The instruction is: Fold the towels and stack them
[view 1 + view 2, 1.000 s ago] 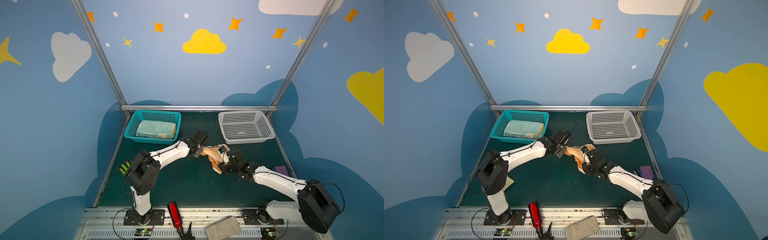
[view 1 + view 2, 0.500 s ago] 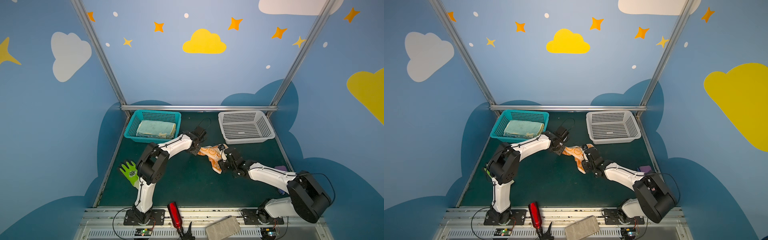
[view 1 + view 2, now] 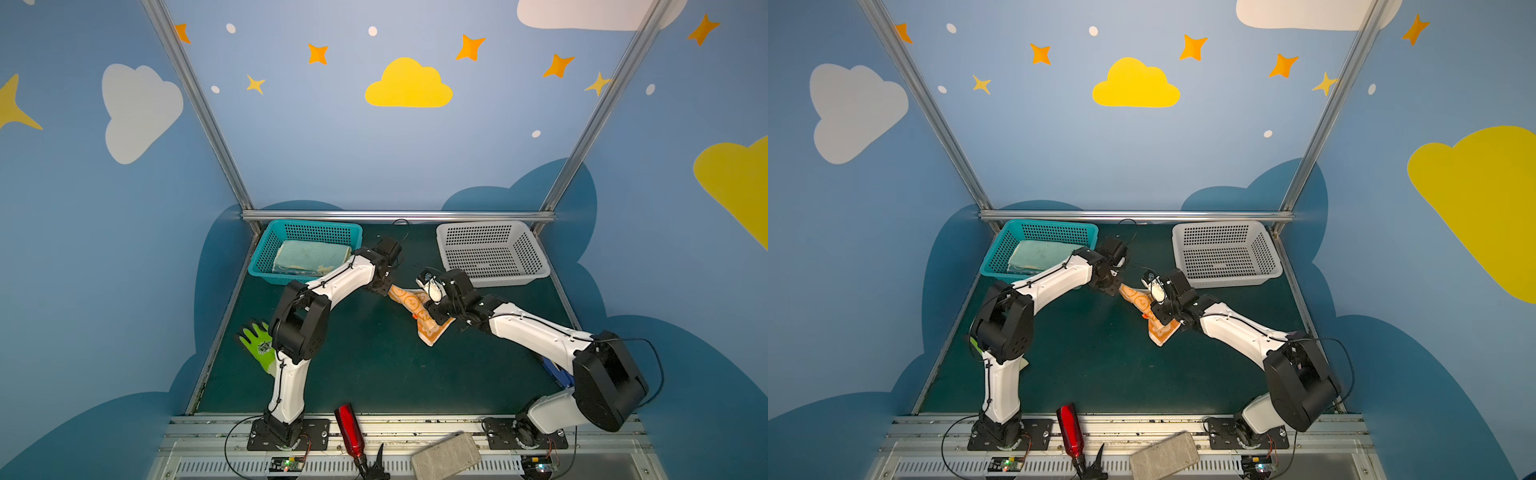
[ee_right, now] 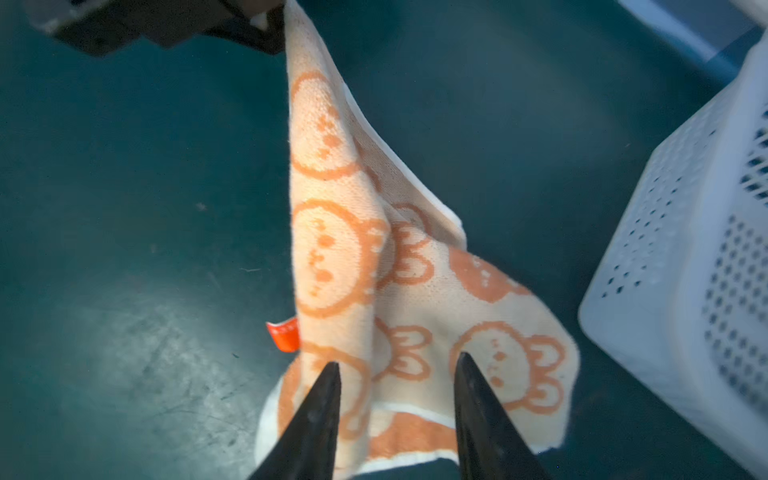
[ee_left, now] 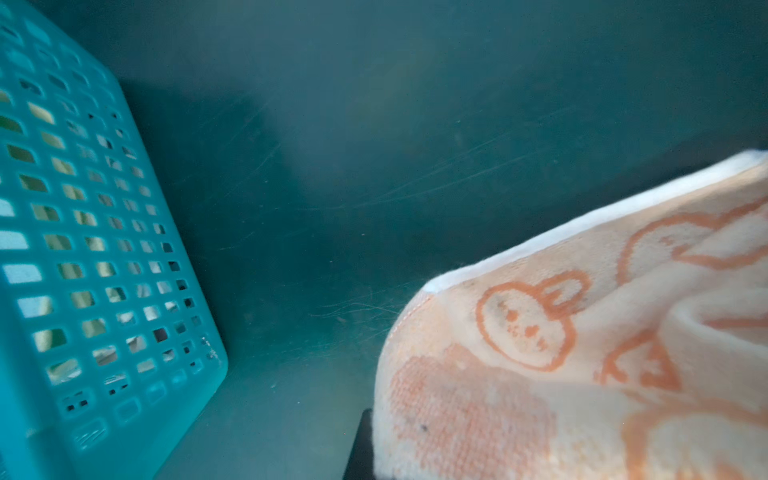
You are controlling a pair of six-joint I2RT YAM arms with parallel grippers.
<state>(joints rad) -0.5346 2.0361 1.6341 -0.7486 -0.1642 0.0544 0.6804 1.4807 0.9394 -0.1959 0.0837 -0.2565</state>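
Gripping: left pincer [image 3: 384, 288] clenched on orange towel [image 3: 409, 302] corner | right pincer [image 4: 397, 362] spread over towel's other end

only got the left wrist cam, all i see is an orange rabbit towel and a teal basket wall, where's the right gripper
Observer: The right gripper hovers over the low end of the orange rabbit-print terry towel, jaws apart, not gripping.
Operator: who holds the top end
Observer: The left gripper, shut on the top corner.
Operator: anything in that basket
Observer: Folded pale towels lie in the teal plastic mesh basket.
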